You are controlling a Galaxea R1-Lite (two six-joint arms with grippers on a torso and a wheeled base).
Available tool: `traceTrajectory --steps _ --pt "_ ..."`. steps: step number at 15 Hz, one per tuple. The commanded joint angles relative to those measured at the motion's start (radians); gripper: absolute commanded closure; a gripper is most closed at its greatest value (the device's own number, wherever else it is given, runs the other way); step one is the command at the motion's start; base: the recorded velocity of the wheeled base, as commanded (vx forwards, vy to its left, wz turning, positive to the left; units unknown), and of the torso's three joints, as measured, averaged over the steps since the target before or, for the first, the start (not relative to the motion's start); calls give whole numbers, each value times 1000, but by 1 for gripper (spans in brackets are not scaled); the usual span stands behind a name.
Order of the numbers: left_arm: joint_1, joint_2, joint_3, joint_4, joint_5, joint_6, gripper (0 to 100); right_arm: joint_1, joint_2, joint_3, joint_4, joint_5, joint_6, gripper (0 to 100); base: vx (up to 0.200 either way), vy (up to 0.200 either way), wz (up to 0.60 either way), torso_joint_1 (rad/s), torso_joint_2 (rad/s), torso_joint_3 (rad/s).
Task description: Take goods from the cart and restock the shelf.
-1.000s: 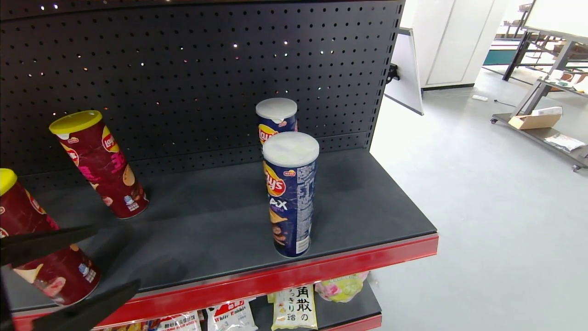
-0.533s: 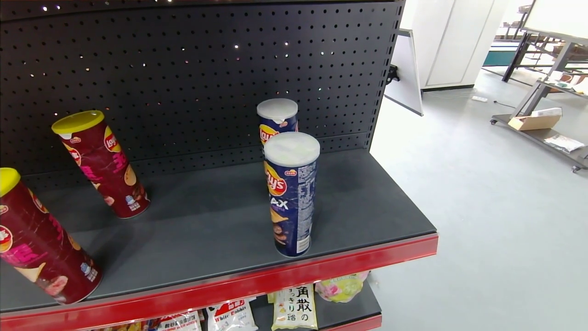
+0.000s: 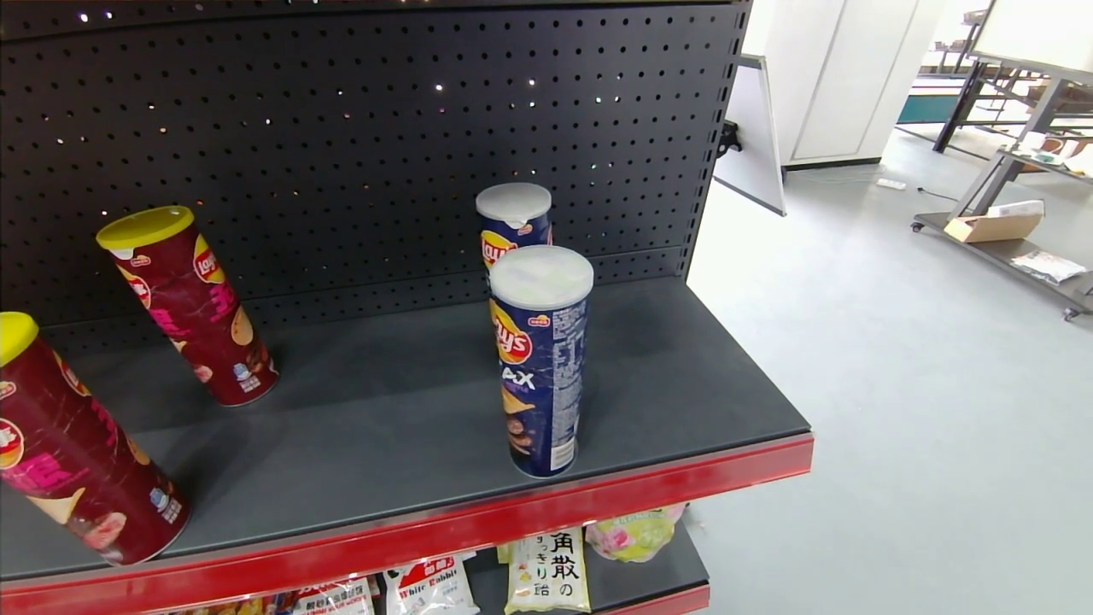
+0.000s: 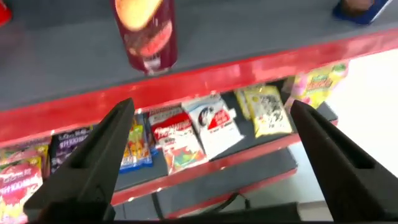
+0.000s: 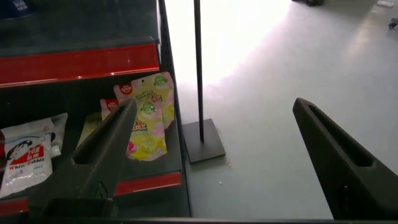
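Note:
On the dark shelf (image 3: 384, 427) with a red front edge stand two maroon chip cans with yellow lids, one at the front left (image 3: 77, 461) and one farther back (image 3: 192, 307). Two blue chip cans with white lids stand mid-shelf, one in front (image 3: 540, 367) and one behind it (image 3: 512, 218). My left gripper (image 4: 211, 106) is open and holds nothing. It hangs in front of and below the shelf edge (image 4: 205, 81), under a maroon can (image 4: 146, 31). My right gripper (image 5: 216, 102) is open and holds nothing, off the shelf's right end near the lower tier.
Snack packets (image 3: 546, 568) lie on the lower tier, also seen at the packets (image 4: 211, 124) and the yellow-green bags (image 5: 146, 118). A thin pole on a flat base (image 5: 199, 74) stands on the floor beside the shelf end. Open grey floor (image 3: 897, 384) lies to the right.
One second ago my left gripper's fingers stood open around the front-left maroon can in the head view. They have since drawn back out of that view, and the can stays on the shelf.

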Motion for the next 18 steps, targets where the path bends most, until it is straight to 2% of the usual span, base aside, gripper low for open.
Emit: traceTrajectory --steps 1,4,6,8,10,11,13,14,18 --pt "0 0 46 -21 2 18 0 0 0 0 0 1 1 0 0 0 600 2 12 -2" --pt "0 0 103 -78 2 38 0 0 0 0 0 1 1 0 0 0 600 2 1 2" --pt "0 0 169 -162 2 59 0 1 0 0 0 1 4 0 0 0 300 1 1 1" --pt "0 0 239 -263 1 59 0 0 0 0 0 1 5 0 0 0 0 0 0 0" --pt "0 0 311 -415 -13 53 0 0 0 0 0 1 7 0 0 0 0 0 0 0" --pt "0 2 336 -469 -25 41 0 0 0 0 0 1 7 0 0 0 0 0 0 0" --pt "0 0 359 -510 -19 24 0 0 0 0 0 1 7 0 0 0 0 0 0 0" --pt "0 0 388 -535 13 24 0 1 0 0 0 3 5 0 0 0 0 0 0 0" --pt "3 2 388 -533 24 25 0 0 0 0 0 3 4 0 0 0 0 0 0 0"
